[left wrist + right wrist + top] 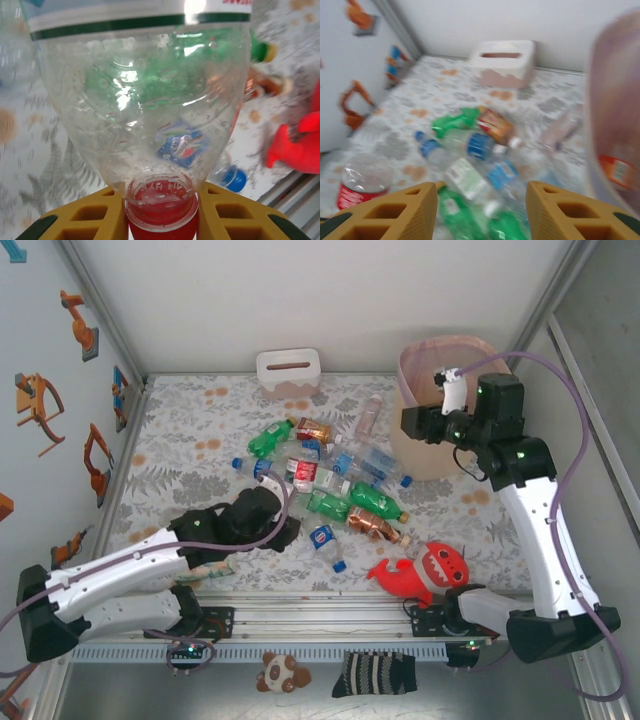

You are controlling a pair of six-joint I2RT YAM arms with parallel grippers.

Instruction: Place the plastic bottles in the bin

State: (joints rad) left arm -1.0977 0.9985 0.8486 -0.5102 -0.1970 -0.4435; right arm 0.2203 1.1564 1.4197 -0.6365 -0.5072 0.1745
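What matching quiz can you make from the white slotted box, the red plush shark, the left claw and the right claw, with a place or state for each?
1 white box
2 plush shark
3 left claw
4 right claw

A open, empty
B back edge of table
C shut on red-capped bottle
D front edge, right

Pairs: 1-B, 2-D, 3-C, 4-A

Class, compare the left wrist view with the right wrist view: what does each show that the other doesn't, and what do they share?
Left wrist: a red-capped clear bottle, clamped at the neck by the left gripper, and a red plush toy. Right wrist: the white box, the bin and the right gripper, open and empty. Both: loose bottles on the flowered table.
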